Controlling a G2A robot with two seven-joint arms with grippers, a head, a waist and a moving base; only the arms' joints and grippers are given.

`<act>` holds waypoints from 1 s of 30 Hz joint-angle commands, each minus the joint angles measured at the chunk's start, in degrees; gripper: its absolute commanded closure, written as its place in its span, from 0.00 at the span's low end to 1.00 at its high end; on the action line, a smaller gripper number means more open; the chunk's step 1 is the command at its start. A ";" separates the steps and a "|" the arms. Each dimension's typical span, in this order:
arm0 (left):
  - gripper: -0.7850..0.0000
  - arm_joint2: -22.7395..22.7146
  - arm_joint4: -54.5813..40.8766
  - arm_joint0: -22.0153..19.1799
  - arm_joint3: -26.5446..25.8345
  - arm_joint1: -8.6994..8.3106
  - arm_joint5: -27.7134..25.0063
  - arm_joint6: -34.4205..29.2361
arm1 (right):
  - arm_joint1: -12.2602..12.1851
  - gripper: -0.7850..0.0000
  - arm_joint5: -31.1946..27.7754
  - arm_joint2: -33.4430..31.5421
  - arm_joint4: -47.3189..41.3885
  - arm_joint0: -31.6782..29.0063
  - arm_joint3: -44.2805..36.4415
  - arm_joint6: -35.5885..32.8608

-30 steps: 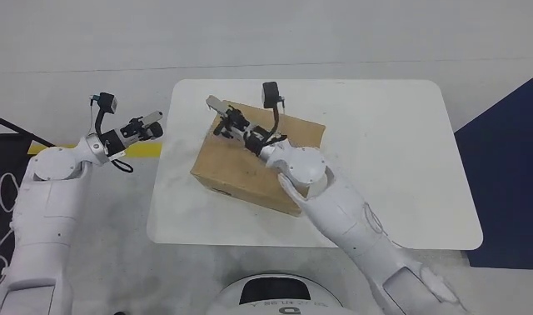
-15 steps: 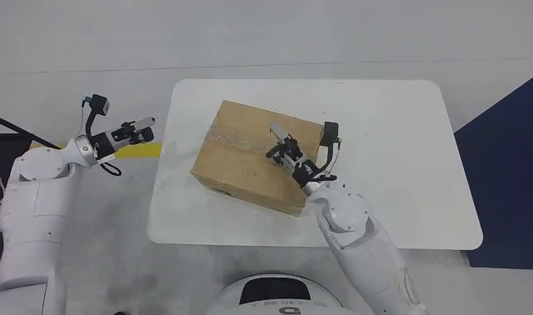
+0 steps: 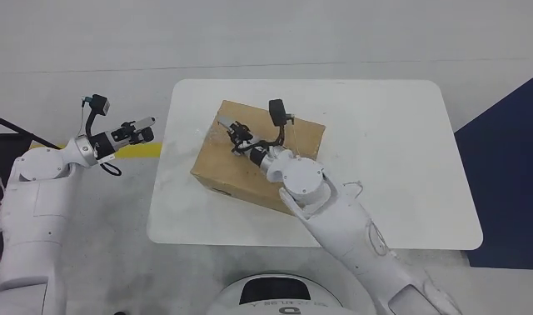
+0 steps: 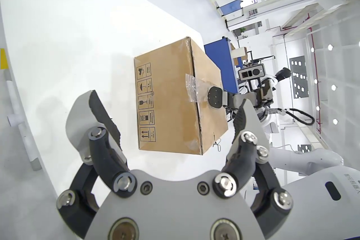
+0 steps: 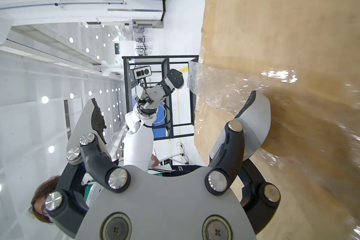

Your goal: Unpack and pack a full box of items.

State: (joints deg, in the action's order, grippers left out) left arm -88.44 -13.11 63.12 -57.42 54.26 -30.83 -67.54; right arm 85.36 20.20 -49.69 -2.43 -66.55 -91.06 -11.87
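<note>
- Your right tool (image 3: 236, 134) hovers over the top of the closed brown cardboard box (image 3: 218, 161), near the box's far left edge. It is spread wide and holds nothing.
- In the right wrist view, you see one of that tool's fingers (image 5: 254, 111) lying over the strip of clear tape (image 5: 222, 89) on the box's top seam. The other finger sits out past the box's edge. You cannot tell whether the near finger actually touches the tape.
- Your left tool (image 3: 143, 132) hangs off the left side of the white surface (image 3: 391, 148), well apart from the box and pointing toward it. It is also wide open and empty.
- In the left wrist view, you look between the left tool's fingers (image 4: 97, 111) at the box standing flat on the surface. The tape is folded over the box's top edge and down one side. The right tool's dark pad is right at that taped edge.
- You find the box on the left half of the surface, turned at an angle to the surface's edges, with its flaps shut under the tape.
- You can see a column of black printed symbols (image 4: 146, 103) on the box's side that faces the left tool.
</note>
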 commanded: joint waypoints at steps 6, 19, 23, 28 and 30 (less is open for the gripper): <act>0.00 0.00 0.00 0.00 0.00 0.00 0.00 0.00 | 3.10 0.00 -0.14 5.07 -3.74 8.53 7.23 2.93; 0.00 0.00 0.00 0.00 0.00 0.00 0.00 0.00 | 6.27 0.00 -1.04 7.50 -7.08 13.84 17.25 4.36; 0.00 0.00 0.00 0.00 0.00 0.00 0.00 0.00 | 5.93 0.00 1.27 6.11 -6.51 12.59 16.91 3.82; 0.00 0.00 0.00 0.00 0.00 0.00 0.00 0.00 | 4.65 0.00 1.91 3.75 -3.71 7.96 11.59 3.26; 0.00 0.00 0.00 0.00 0.00 0.00 0.00 0.00 | 4.01 0.00 2.30 2.68 -1.94 5.67 8.37 3.47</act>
State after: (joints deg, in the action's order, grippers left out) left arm -88.44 -13.11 63.12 -57.42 54.26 -30.83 -67.54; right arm 89.67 22.31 -46.49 -5.26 -59.70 -80.97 -8.57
